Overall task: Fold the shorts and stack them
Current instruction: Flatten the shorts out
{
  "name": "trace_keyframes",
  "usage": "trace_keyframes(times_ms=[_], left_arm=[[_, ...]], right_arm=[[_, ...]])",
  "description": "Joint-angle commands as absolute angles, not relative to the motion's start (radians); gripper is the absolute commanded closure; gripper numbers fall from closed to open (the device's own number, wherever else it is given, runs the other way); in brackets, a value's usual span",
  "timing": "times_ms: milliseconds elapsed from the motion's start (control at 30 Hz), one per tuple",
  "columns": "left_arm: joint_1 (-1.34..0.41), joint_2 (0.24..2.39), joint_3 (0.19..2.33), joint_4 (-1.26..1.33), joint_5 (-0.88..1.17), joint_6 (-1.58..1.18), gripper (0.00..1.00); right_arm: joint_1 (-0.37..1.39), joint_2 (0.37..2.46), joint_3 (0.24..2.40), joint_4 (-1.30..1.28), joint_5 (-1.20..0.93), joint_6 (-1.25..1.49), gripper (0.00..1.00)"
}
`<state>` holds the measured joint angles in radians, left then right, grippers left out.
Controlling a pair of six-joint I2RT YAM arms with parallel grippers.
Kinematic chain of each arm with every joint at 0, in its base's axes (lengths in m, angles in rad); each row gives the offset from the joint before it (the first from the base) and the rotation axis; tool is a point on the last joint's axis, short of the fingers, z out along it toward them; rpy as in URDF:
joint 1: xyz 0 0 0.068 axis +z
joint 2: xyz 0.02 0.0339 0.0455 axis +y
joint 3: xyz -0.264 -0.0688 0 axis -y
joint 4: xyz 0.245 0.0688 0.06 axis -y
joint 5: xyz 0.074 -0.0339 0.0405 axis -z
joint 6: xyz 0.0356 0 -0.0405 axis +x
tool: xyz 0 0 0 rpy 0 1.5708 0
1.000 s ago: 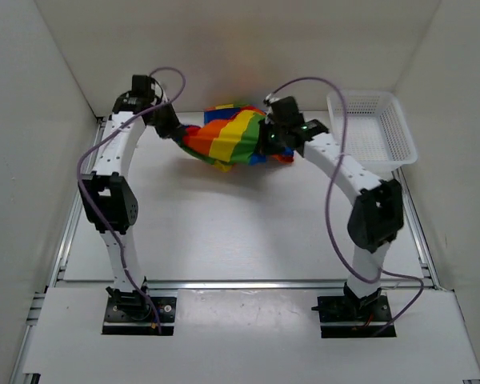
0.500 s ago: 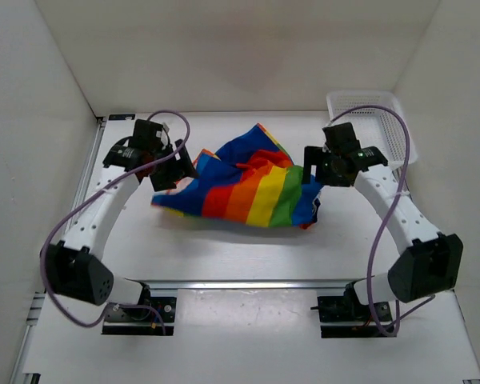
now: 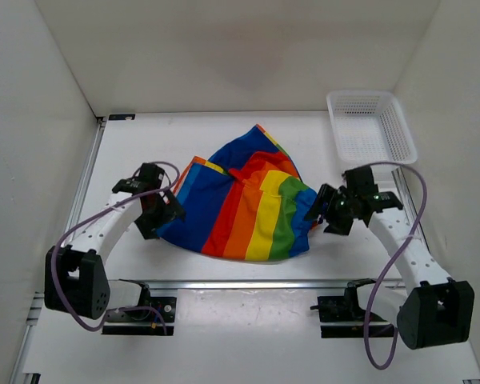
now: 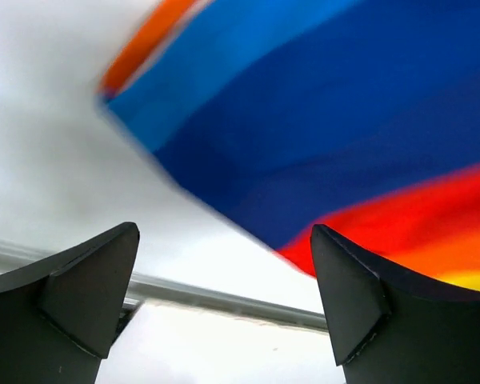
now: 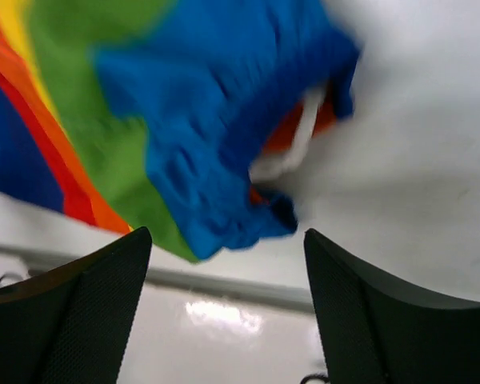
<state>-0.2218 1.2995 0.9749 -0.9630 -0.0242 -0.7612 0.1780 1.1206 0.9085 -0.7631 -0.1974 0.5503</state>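
So both arms have just let go. A second ago they had the cloth pinched and lifted at the back of the table; since then they've swung it forward and dropped it.

Left gripper (image 3: 158, 214) now sits low just beside the left edge of the shorts (image 3: 244, 204). Jaws are wide with nothing between them. Its wrist view shows the blue stripe just ahead of the fingers (image 4: 88, 296) and bare table (image 3: 144, 144) under them.

Shorts now lie spread in the middle of the table, toward the near edge. Stripes run blue, red, orange, yellow, green from left to right, with a blue point sticking out at the back. They're not flat: there's a crease through the middle, and the right edge is bunched.

Right gripper (image 3: 324, 210) is just off that bunched edge, also open and holding nothing. Its wrist view shows crumpled blue cloth and a white cord ahead of it.

Basket (image 3: 372, 128) is at the back right, well apart from the shorts.

My read: the lay-out step is done and no fold has started. Next comes a fresh grasp on an edge, and the right side probably needs smoothing first
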Motion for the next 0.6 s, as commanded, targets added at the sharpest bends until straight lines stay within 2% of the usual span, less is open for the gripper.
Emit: trace_keyframes(times_ms=[0,133,167,267,300,433,567], left_arm=[[-0.181,1.247,0.867,-0.937,-0.049,-0.862,0.0],[-0.14,1.317,0.838,-0.83,-0.063,-0.853,0.0],[-0.129,1.347,0.838,-0.798,-0.072,-0.841,0.03],[-0.118,1.471,0.885,-0.761,-0.083,-0.821,0.22],[-0.118,1.497,0.912,-0.761,-0.083,-0.81,0.43],[-0.118,1.591,0.974,-0.75,-0.094,-0.778,0.9],[-0.118,1.594,0.986,-0.75,-0.072,-0.767,0.9]], right_arm=[[0.184,1.049,0.781,-0.739,-0.364,0.688,0.18],[0.184,0.977,0.655,-0.739,-0.347,0.767,0.15],[0.184,0.962,0.634,-0.739,-0.347,0.779,0.15],[0.184,0.962,0.549,-0.648,-0.371,0.811,0.16],[0.184,0.986,0.535,-0.593,-0.371,0.811,0.16],[0.205,1.081,0.511,-0.458,-0.338,0.811,0.18],[0.242,1.181,0.511,-0.312,-0.285,0.831,0.29]])
